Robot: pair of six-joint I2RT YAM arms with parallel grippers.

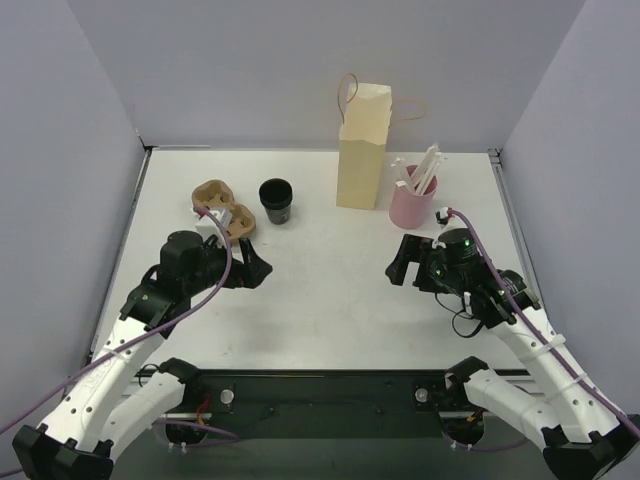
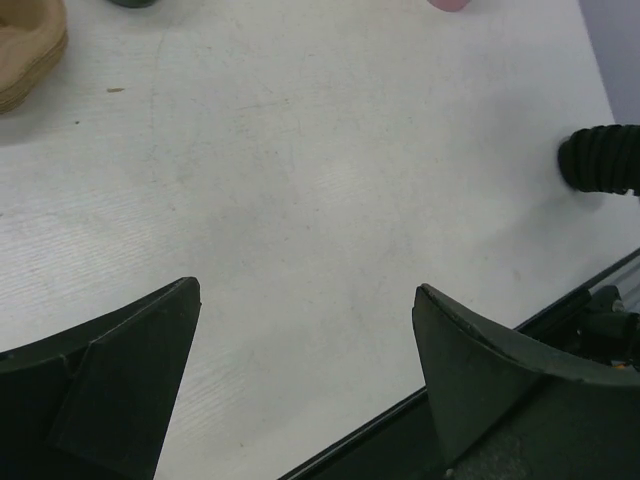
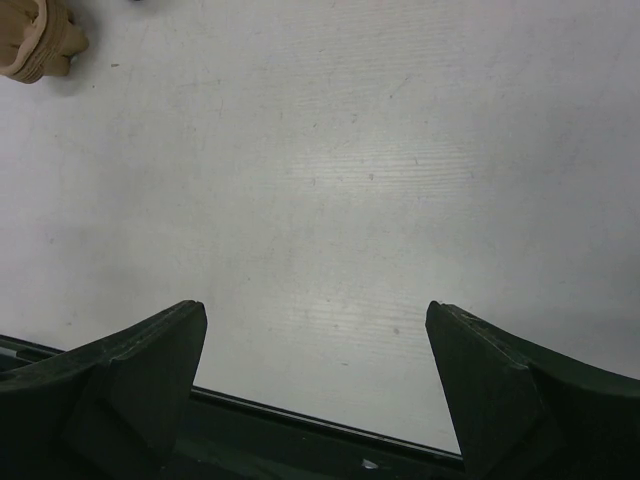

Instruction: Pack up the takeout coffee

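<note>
Nearest, well in front and to the left of the tall tan paper bag with loop handles: left gripper, jaws spread as wide as they go, nothing between the fingers, only bare white table under them in the left wrist view.

At about the same depth, in front and a little to the right of the bag: right gripper, likewise fully spread, gripping nothing, pointed toward the table's middle, bare tabletop between its fingers in the right wrist view.

Farther back, well to the left of the bag: brown moulded-pulp cup carrier, flat on the table, just beyond the left gripper; seen also at the top left corner of both wrist views.

Between carrier and bag: black paper cup, upright, apart from both, not yet packed.

Just right of the bag, slightly nearer: pink cup, upright, with white sticks leaning out of it.

Farthest: the bag itself, upright, mouth up, close to the back wall.
</note>
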